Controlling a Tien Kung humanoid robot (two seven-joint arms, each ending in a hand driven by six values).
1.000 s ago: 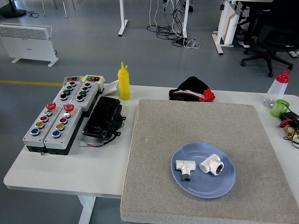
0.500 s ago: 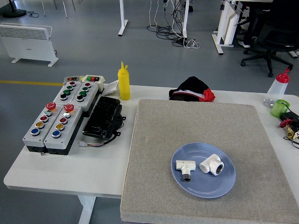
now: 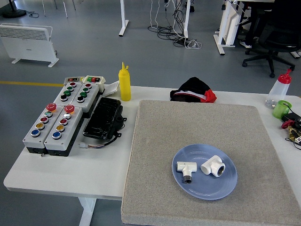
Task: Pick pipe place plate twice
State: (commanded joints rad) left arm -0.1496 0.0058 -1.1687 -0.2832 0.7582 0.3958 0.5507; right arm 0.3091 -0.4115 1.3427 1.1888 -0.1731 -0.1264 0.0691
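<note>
A blue plate [image 3: 224, 189] lies on the grey mat [image 3: 202, 127], toward its front middle. Two white T-shaped pipe fittings rest on the plate side by side: a smaller one with a metal threaded end [image 3: 186, 168] on the left and a larger one [image 3: 213, 165] on the right. Neither robot hand nor arm shows in the head view. No person is at the table.
Four grey button boxes [image 3: 52, 127] [image 3: 77, 92] and a black tray [image 3: 103, 117] fill the table's left side. A yellow squeeze bottle [image 3: 124, 84] stands behind them. Black-and-red cloth [image 3: 194, 90] lies at the mat's far edge. A clear bottle [image 3: 278, 88], green cup [image 3: 281, 108] and brass parts [image 3: 294, 132] sit at right.
</note>
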